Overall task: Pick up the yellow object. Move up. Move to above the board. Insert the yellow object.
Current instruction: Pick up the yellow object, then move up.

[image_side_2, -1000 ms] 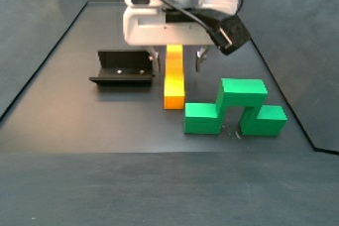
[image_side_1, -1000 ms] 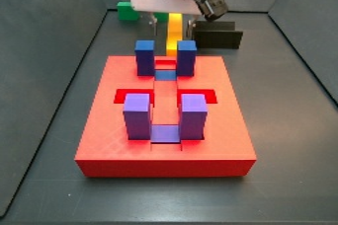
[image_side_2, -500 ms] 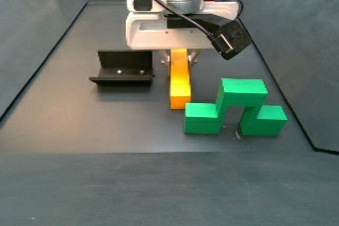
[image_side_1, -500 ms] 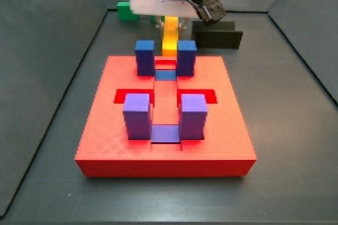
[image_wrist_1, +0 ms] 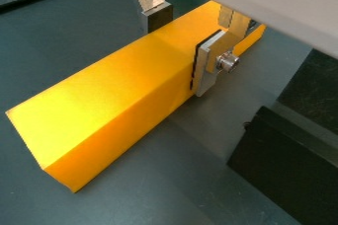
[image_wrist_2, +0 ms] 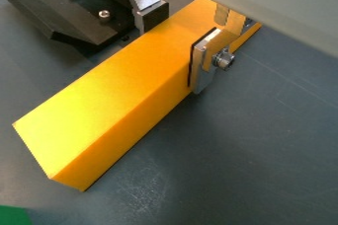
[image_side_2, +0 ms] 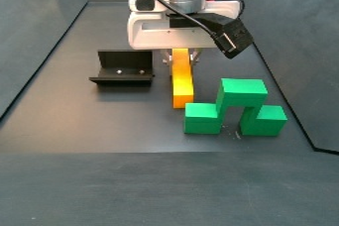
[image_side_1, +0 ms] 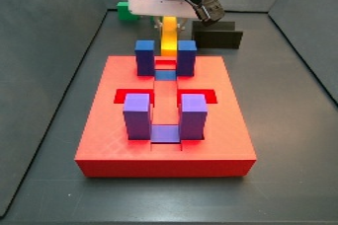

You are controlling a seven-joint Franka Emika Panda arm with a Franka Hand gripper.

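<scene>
While gripper (image_wrist_1: 183, 34) jaws clamp it, yellow object (image_wrist_1: 126, 96) long, narrow, yellow-orange

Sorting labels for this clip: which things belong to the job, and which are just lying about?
Job:
long yellow-orange bar, with the gripper around one end
thick red rectangular board with blue-purple posts

Lying about:
green blocks
dark L-shaped fixture

The fixture (image_side_2: 121, 69) stands well apart from the green blocks (image_side_2: 236, 108).
</scene>
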